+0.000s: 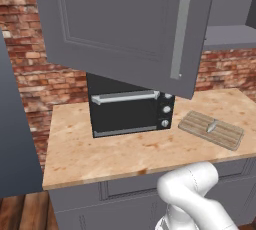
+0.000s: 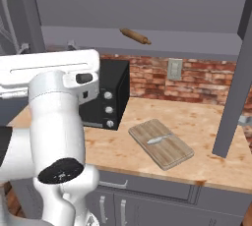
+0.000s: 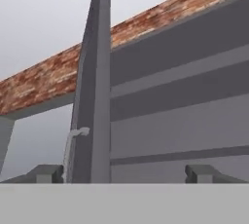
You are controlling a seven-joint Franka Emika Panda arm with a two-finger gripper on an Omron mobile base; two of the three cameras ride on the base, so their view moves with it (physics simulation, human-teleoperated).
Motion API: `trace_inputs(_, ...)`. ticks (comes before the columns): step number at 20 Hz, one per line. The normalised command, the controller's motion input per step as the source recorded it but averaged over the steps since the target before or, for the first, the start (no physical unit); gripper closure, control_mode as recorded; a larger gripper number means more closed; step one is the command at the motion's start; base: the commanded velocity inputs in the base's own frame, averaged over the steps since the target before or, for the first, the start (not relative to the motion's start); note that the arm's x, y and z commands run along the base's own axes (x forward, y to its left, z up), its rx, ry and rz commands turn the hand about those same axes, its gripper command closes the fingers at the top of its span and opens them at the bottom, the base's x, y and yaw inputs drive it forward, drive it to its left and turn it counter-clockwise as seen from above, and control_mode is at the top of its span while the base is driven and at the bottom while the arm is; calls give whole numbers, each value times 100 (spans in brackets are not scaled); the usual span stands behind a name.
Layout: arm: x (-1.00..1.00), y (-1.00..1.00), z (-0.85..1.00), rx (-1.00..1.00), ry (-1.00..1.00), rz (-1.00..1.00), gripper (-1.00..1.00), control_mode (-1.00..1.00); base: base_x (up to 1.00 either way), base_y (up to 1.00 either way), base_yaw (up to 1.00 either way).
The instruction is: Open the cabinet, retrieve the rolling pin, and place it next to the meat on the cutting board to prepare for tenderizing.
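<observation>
While the gripper stands wide open, holding nothing, its tips flank a cabinet door's edge. Farther off on the counter, the board lies right of the oven. Beyond and above, the pin rests on the cabinet shelf.

We see a black toaster oven mid-frame on the wooden countertop, brick wall behind at left
</observation>
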Motion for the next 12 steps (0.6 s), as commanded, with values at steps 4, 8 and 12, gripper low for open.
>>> trace_inputs(4, 63, 0, -87, 0, 11, 32, -100, -100, 0, 0, 0)
trace_inputs(8, 87, 0, -81, 0, 9, 29, -100, -100, 0, 0, 0)
trace_inputs(12, 97, 2, -65, 0, 7, 24, -100, -100, 0, 0, 0)
